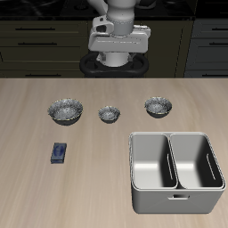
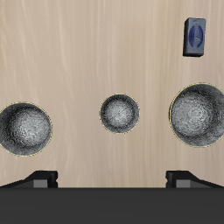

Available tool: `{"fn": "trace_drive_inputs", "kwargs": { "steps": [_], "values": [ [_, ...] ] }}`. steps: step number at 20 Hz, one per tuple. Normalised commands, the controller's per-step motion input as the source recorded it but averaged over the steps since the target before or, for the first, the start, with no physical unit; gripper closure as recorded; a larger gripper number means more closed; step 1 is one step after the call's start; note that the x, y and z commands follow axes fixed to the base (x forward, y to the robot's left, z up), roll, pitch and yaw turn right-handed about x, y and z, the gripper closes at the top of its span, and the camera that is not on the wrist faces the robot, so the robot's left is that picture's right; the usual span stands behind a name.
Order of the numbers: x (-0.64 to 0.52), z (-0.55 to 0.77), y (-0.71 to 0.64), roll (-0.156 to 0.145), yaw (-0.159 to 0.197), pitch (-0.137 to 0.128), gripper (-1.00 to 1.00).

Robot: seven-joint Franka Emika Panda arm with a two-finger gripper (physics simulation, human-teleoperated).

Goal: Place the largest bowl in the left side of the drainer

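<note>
White-shelled arm hangs high at the table's back, gripper (image 1: pixel 118 61) empty with its fingers (image 2: pixel 39 178) spread apart. Below, a row runs: largest bowl (image 1: pixel 66 110), tiny bowl (image 1: pixel 109 114), mid-sized bowl (image 1: pixel 158 107). Nearer the front edge: blue block (image 1: pixel 59 152), drainer (image 1: pixel 175 203).

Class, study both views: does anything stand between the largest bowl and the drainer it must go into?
Nothing visible does. The largest bowl sits farther back; bare table lies between it and the drainer. The small blue object lies off that line.
</note>
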Motion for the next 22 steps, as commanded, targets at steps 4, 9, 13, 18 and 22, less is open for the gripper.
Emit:
{"fn": "trace_drive_inputs", "kwargs": {
  "steps": [4, 9, 13, 18, 22],
  "values": [
    [0.05, 0.05, -0.27, 0.043, 0.011, -0.004, -1.0],
    [0.08, 0.01, -0.4, -0.005, -0.006, -0.005, -1.0],
    [0.06, 0.0, -0.36, -0.02, 0.0, 0.001, -1.0],
    [0.04, -0.01, -0.32, 0.003, -0.008, -0.006, -1.0],
    [0.08, -0.03, -0.36, -0.036, -0.02, 0.001, -1.0]
  ]
}}
